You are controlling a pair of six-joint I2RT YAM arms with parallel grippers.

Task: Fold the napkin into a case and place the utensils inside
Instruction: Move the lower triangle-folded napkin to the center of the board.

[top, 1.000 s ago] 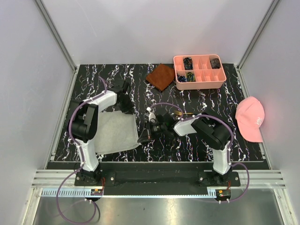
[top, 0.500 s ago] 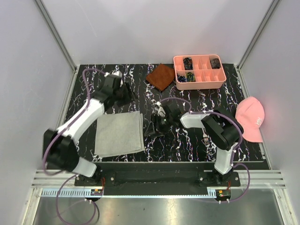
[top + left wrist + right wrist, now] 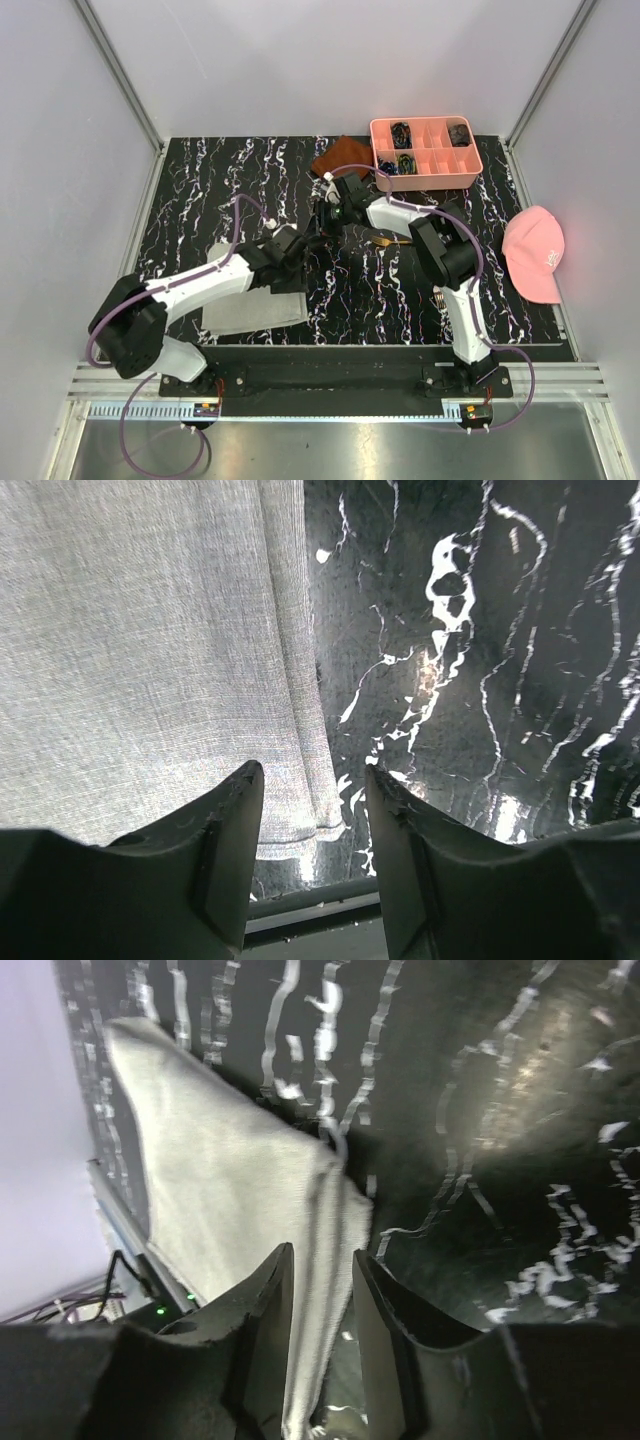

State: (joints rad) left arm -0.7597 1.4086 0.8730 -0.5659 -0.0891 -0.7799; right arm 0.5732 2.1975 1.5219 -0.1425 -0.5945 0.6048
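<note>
The napkin [image 3: 250, 312] lies flat and folded on the near left of the table, partly hidden under my left arm. Its layered right edge [image 3: 300, 680] shows in the left wrist view. My left gripper [image 3: 292, 272] [image 3: 310, 772] hovers open over the napkin's near right corner, nothing between its fingers. My right gripper [image 3: 325, 215] [image 3: 322, 1253] is open and empty near the table's middle back, facing the napkin [image 3: 230, 1210] from a distance. Of the utensils, a gold piece [image 3: 385, 240] lies by the right forearm and a silver fork [image 3: 438, 297] beside the right arm.
A pink compartment tray [image 3: 425, 183] stands at the back right with small dark items inside. A rust-brown cloth [image 3: 335, 155] lies just left of it, partly behind my right gripper. A pink cap [image 3: 535, 255] rests at the right edge.
The napkin went from lifted and rumpled to a flat fold. My left arm swung from the back left to the napkin's right edge. The right gripper moved toward the back. Both grippers opened.
</note>
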